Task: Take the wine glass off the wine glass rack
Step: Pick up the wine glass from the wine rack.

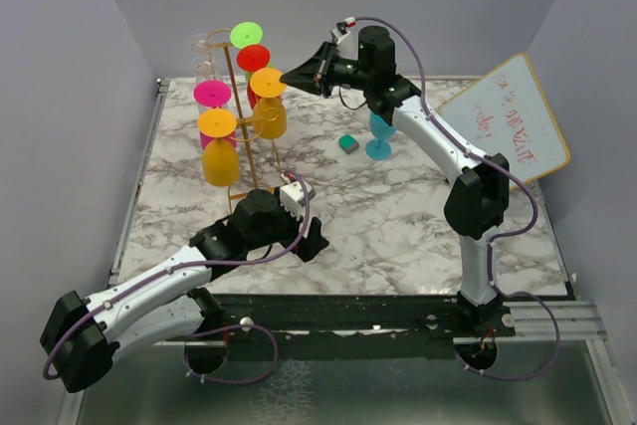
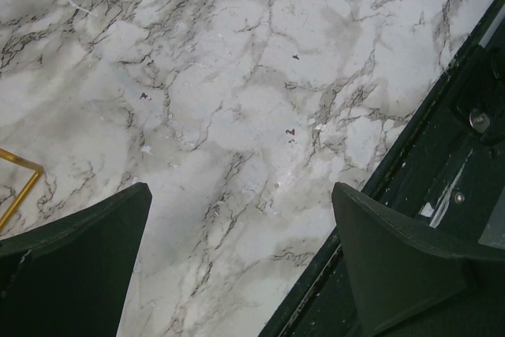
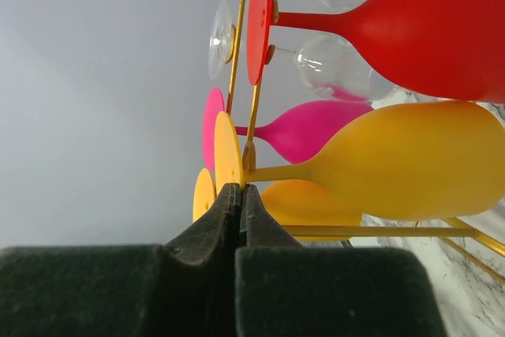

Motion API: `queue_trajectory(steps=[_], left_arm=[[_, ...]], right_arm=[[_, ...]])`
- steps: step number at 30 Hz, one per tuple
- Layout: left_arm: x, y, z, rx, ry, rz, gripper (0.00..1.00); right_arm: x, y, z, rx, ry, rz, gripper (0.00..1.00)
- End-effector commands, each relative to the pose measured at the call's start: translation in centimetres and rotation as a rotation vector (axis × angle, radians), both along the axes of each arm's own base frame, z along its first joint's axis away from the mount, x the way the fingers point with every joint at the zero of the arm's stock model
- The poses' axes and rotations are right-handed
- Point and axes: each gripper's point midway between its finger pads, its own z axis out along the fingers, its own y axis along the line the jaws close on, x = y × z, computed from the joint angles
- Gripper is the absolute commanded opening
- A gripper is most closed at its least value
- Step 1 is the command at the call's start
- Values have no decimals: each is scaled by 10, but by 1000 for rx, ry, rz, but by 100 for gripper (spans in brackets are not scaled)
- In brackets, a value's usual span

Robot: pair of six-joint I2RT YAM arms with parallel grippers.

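The gold wine glass rack (image 1: 228,72) stands at the table's back left with several coloured glasses hanging upside down. An orange wine glass (image 1: 270,116) hangs on its right arm, foot upward. My right gripper (image 1: 290,77) is shut, and its tips touch the rim of that glass's foot. In the right wrist view the foot's edge (image 3: 226,151) meets the seam of the shut gripper (image 3: 241,189); the orange bowl (image 3: 410,159) lies to the right by the rack's wire (image 3: 254,100). My left gripper (image 1: 302,232) sits low near the table's front, open (image 2: 241,195), holding nothing.
Red (image 1: 253,59), green (image 1: 246,35), pink (image 1: 212,95), yellow (image 1: 220,158) and clear (image 1: 202,46) glasses also hang on the rack. A teal glass (image 1: 380,136) stands upright mid-table beside a small teal block (image 1: 348,143). A whiteboard (image 1: 508,116) leans at the right. The rack's base wire (image 2: 20,183) shows by my left finger.
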Motion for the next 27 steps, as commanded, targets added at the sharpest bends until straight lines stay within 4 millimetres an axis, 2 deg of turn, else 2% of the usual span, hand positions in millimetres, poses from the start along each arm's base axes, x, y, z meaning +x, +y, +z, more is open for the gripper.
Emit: queue_trajectory(steps=[1,8,18,27], left_arm=[[2,-1,7,-4,-6,7,99],[3,-2,5,3,2,7,99],[3,-3,4,3,6,6,99],[9,0,8,-2,-13,45,99]], right_arm=[[3,-12,17,21,-22,-39,0],[4,-17,14,24,-4,-44,0],[4,-24,25,64,-32,-58,1],[-2,-43,29,67,-46,-89,1]])
